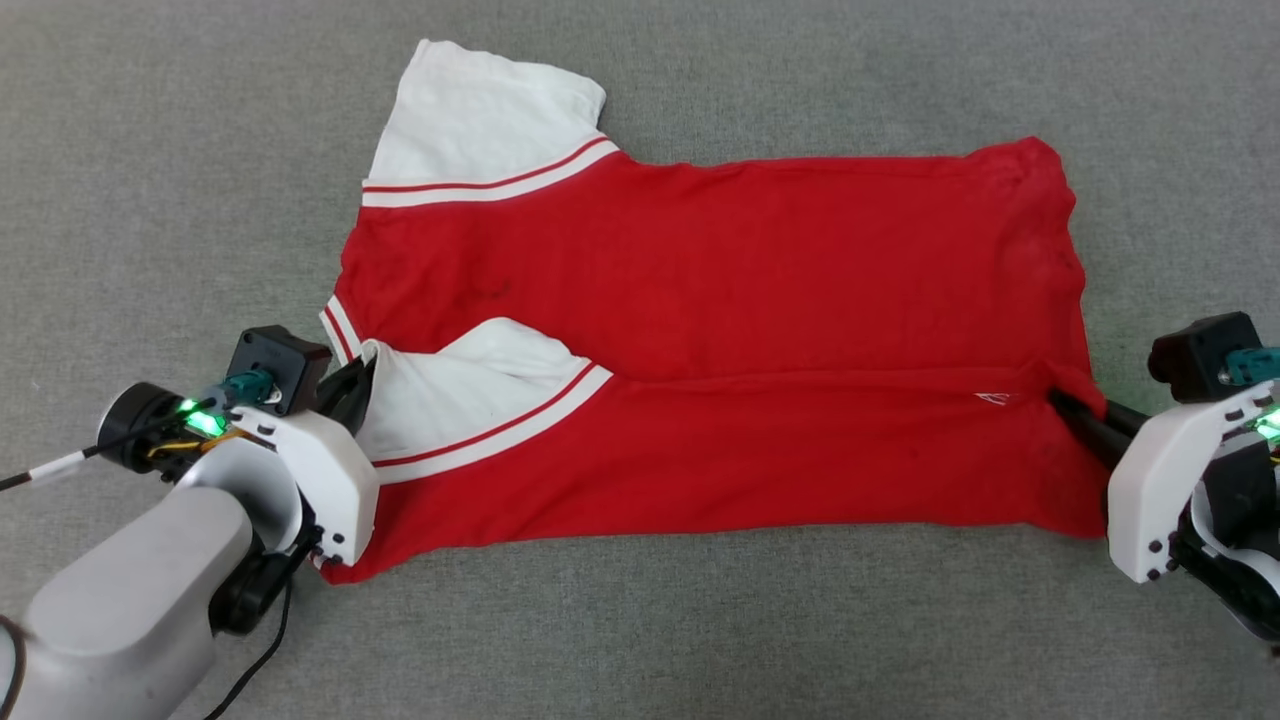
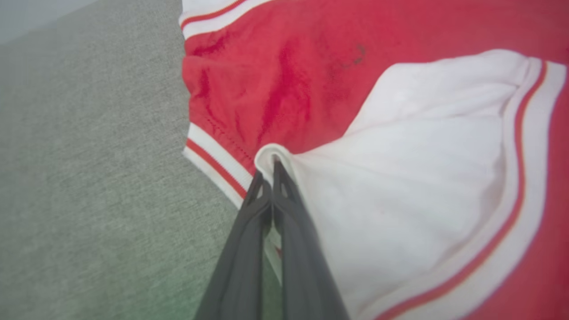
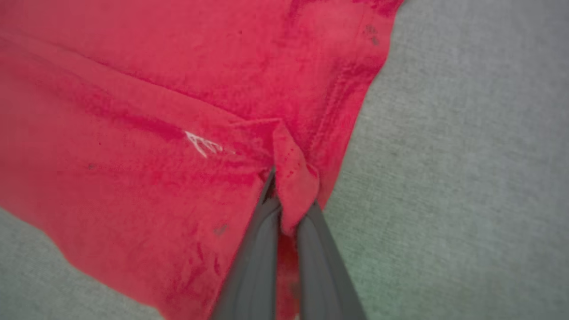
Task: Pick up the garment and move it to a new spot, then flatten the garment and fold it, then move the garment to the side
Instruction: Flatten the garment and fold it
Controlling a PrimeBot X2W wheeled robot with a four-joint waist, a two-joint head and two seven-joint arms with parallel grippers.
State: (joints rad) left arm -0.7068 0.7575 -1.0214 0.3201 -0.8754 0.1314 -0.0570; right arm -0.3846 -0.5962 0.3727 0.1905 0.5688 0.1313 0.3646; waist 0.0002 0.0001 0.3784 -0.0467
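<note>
Garment [image 1: 700, 300] pinched low, left claw [image 2: 268, 171], right claw [image 3: 284, 189]

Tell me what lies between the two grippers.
The garment fills that whole stretch in the head view; the left gripper and the right gripper each pinch one end of it.

Bright, even light; head view sharp, wrist views soft.
Head view is crisp and flat-lit, no glare, just a thin shadow under the near edge of the garment [image 1: 760, 300] and green lamps [image 1: 203, 420] glowing on both wrists. Wrist views go softer: left gripper [image 2: 269, 171] and right gripper [image 3: 289, 206] blur toward the bottom edge, a faint green cast tints the worktop [image 3: 400, 275] beside them, and the red washes out pinkish.
</note>
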